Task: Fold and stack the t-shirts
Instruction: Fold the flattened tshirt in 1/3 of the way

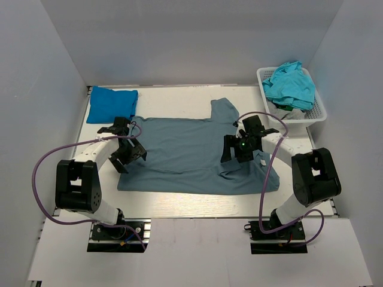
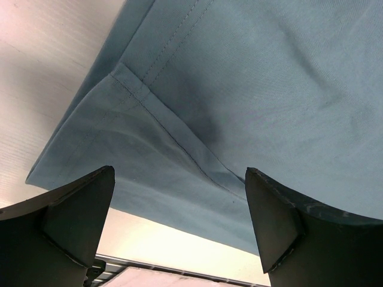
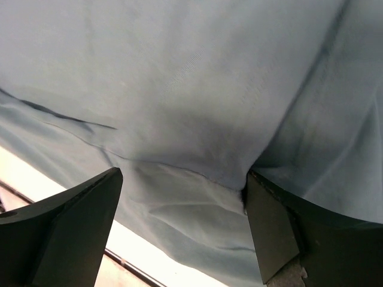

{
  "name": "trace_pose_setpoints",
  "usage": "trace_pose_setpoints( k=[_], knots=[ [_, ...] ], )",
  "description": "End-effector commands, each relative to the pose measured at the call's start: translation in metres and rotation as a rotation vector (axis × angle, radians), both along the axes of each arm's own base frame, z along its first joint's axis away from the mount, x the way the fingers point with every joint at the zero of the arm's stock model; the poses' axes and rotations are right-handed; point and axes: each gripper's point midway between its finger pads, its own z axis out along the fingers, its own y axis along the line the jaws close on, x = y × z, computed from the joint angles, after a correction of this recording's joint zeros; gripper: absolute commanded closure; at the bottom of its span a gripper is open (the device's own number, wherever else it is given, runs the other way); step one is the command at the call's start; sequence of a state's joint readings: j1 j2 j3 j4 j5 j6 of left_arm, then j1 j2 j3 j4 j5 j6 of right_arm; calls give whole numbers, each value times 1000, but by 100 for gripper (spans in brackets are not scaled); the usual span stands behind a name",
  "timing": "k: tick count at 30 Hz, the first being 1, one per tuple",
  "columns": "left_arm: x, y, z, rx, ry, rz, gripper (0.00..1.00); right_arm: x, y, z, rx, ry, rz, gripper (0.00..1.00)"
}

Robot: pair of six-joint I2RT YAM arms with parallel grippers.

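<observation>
Grey-blue t-shirt [image 1: 191,152] spread flat, left of the basket [image 1: 317,117]. Looks soft, light, limp; probably sags unless pinched at hem edges. Left gripper [image 1: 131,156] and right gripper [image 1: 238,154] both spread wide over it, holding nothing.

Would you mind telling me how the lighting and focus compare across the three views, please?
Top external: even, soft light, sharp throughout, only faint shadows on the grey-blue t-shirt. Left wrist: stitching crisp, a dark shadow on the cloth ahead of the left pincer, table nearly washed out. Right wrist: cloth softer, shadowed folds, right pincer silhouetted dark.
</observation>
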State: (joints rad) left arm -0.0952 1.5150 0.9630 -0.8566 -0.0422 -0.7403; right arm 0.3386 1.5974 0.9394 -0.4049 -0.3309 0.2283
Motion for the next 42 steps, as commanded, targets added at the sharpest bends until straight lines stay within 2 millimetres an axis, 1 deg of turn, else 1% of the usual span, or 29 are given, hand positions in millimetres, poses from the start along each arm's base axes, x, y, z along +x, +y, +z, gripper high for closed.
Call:
trace_pose_setpoints(
  k=[1, 5, 8, 9, 12, 13, 15, 16, 18, 19, 21, 22, 25, 29, 30, 32, 33, 35, 37, 38, 39, 40, 41, 42],
  knots=[
    [-2, -1, 0, -2, -5, -14, 0, -13, -14, 0, -63, 19, -19, 14],
    [-2, -1, 0, -2, -4, -14, 0, -14, -15, -1, -67, 33, -28, 14],
    [-2, -1, 0, -2, -4, -14, 0, -15, -8, 3, -23, 39, -10, 18],
    [-2, -1, 0, -2, -4, -14, 0, -14, -5, 4, -13, 36, -3, 21],
    [0, -2, 0, -3, -14, -14, 0, -11, 5, 13, 45, 25, 12, 27],
    [0, -3, -2, -11, -4, -16, 0, -10, 8, 16, 57, 18, 18, 33],
    [0, -3, -2, -11, -4, -16, 0, -8, 11, 20, 77, 13, 24, 40],
    [0, -3, -2, -11, -4, -16, 0, -7, 13, 22, 82, 11, 23, 50],
    [-1, -5, -4, -19, 6, -17, 0, -7, 11, 22, 77, 17, 15, 60],
    [-1, -5, -4, -19, 6, -17, 0, -5, 12, 26, 83, 5, 14, 66],
    [-1, -5, -4, -19, 6, -17, 0, -5, 9, 23, 70, 13, -1, 75],
    [-1, -5, -4, -19, 6, -17, 0, -4, 9, 24, 67, 6, -3, 86],
    [1, -5, -4, -20, -3, -18, 0, -2, 6, 23, 51, 4, -20, 100],
    [4, -5, -1, -21, -12, -18, 0, 4, 6, 26, 46, -12, -25, 100],
    [7, -6, 1, -22, -21, -18, 0, 12, 10, 36, 54, -43, -21, 100],
    [7, -6, 1, -22, -21, -18, 0, 16, 10, 41, 57, -52, -22, 100],
    [7, -6, 1, -22, -21, -18, 0, 27, 15, 52, 69, -78, -18, 100],
    [10, -6, 4, -23, -30, -18, 0, 32, 20, 58, 83, -85, -9, 100],
    [10, -6, 4, -23, -30, -18, 0, 43, 27, 68, 106, -107, 6, 100],
    [10, -6, 3, -21, -30, -27, 0, 45, 28, 70, 109, -112, 12, 100],
    [10, -6, 3, -21, -30, -27, 0, 56, 32, 77, 116, -135, 17, 100],
    [9, -6, 1, -20, -21, -27, 0, 54, 33, 73, 110, -105, 21, 100],
    [13, -6, 4, -21, -32, -27, 0, 60, 35, 79, 115, -124, 32, 100],
    [13, -6, 4, -19, -32, -36, 0, 62, 38, 76, 122, -108, 37, 100]
  ],
)
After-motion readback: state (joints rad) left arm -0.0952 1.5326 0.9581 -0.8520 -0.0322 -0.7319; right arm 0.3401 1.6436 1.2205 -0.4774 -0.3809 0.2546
